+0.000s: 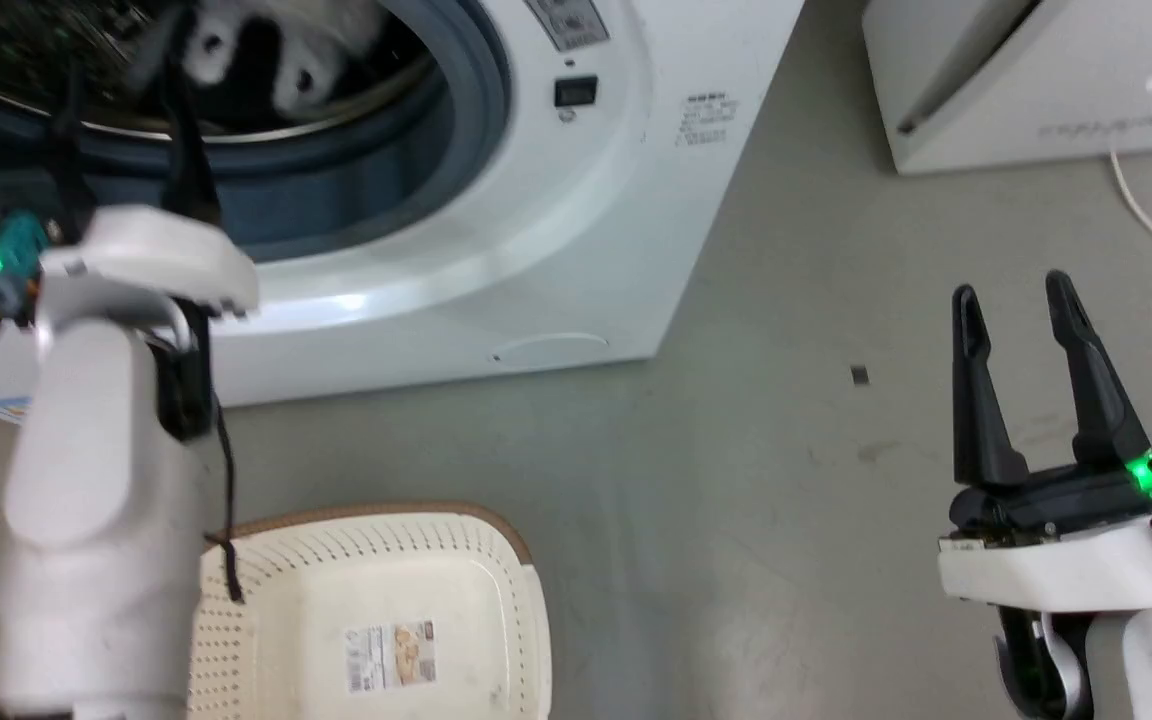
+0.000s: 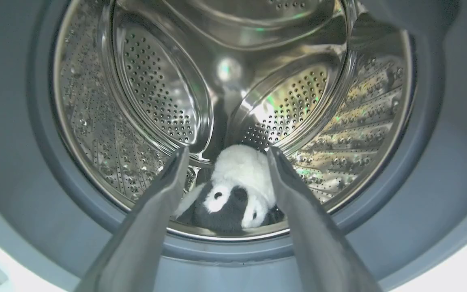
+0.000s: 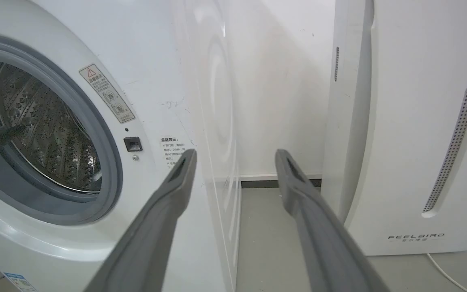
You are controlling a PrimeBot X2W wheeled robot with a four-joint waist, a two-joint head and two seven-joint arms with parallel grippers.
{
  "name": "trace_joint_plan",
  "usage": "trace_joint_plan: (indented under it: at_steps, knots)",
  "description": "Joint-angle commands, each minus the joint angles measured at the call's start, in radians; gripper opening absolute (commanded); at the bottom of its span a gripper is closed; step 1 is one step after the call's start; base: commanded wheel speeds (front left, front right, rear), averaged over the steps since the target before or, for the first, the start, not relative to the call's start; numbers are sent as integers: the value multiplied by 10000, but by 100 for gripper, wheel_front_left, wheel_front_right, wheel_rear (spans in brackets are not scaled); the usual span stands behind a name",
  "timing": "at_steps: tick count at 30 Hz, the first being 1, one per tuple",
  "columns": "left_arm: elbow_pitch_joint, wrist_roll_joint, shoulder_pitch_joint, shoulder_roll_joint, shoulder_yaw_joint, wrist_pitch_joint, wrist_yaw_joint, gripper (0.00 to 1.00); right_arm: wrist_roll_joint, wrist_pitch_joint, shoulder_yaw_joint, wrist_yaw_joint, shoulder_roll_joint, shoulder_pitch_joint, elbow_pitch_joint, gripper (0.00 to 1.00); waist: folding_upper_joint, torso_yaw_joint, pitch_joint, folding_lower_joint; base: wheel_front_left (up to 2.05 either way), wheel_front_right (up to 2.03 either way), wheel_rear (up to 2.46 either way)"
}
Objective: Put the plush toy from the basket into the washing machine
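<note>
Steel drum (image 2: 152,89): plush toy (image 2: 237,190) beyond jaws

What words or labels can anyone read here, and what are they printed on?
"FEELBIRD": low on the white appliance.
Warning sticker on the washing machine: too small to read.
Printed notice further down its front: too small to read.
Label sticker on the floor of the basket: blurred.

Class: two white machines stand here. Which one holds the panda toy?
The washing machine with the round grey-rimmed opening: the panda toy lies in its steel drum. The other machine reads FEELBIRD.
</note>
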Motion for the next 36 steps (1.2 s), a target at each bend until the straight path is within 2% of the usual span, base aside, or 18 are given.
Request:
trace_joint_plan:
  at_steps: [1, 7, 13, 24, 36]
  knots:
    - [-149, 55, 258, -88, 44, -45, -5, 100, -90, -46, -36, -7, -4, 144, 35, 100, -1, 234, -416, 0, 0, 0, 0]
    - [-1699, 217, 1964, -591, 402, -45, -38, 100, -238, -46, -139, -7, -4, 572, 118, 100, -1, 466, -1133, 0, 0, 0, 0]
    - [-2681, 671, 3602, -1003, 325, -45, -117, 100, -394, -46, -259, -7, -4, 1127, 253, 100, -1, 735, -1947, 0, 0, 0, 0]
    - [-3378, 1016, 5976, -1355, 75, -45, -476, 100, -475, -46, -463, -7, -4, 2003, 407, 100, -1, 1178, -3075, 0, 0, 0, 0]
    - [-3827, 1207, 7083, -1535, -314, -45, -362, 100, -450, -46, -707, -7, -4, 2590, 470, 100, -1, 1666, -3465, 0, 0, 0, 0]
